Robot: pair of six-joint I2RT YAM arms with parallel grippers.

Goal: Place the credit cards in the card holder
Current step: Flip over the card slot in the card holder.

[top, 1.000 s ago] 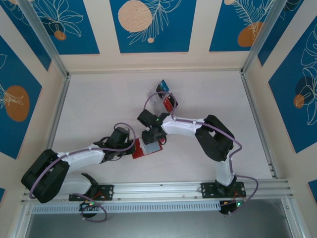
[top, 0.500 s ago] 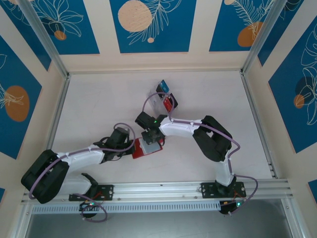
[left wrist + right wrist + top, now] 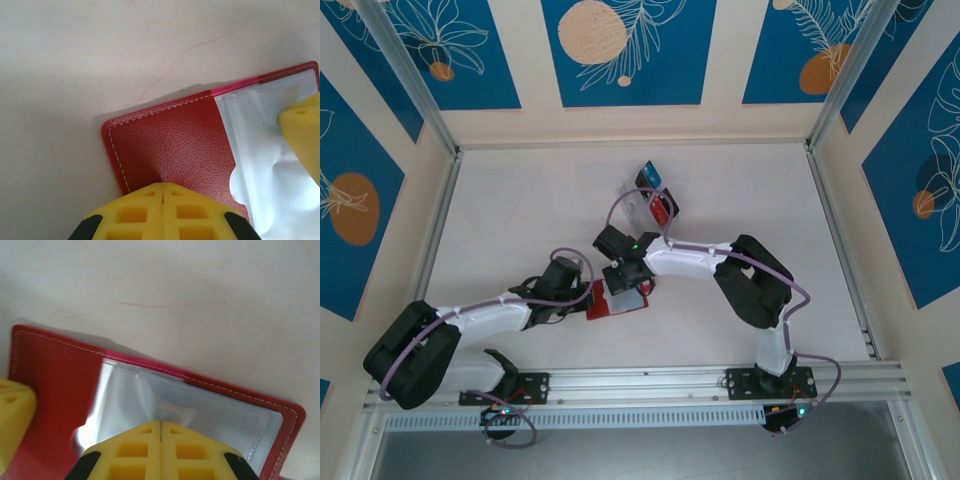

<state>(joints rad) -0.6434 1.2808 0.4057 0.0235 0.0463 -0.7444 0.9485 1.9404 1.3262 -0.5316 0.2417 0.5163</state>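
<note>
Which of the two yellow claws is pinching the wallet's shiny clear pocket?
The right gripper: it is shut on the clear pocket of the red wallet. The left gripper pinches the plain red flap instead.

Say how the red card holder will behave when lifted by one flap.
The card holder probably flexes rather than stays stiff: its clear pocket is wrinkled. It looks thin and flat, so likely light. Glossy pocket: maybe slippery.
</note>
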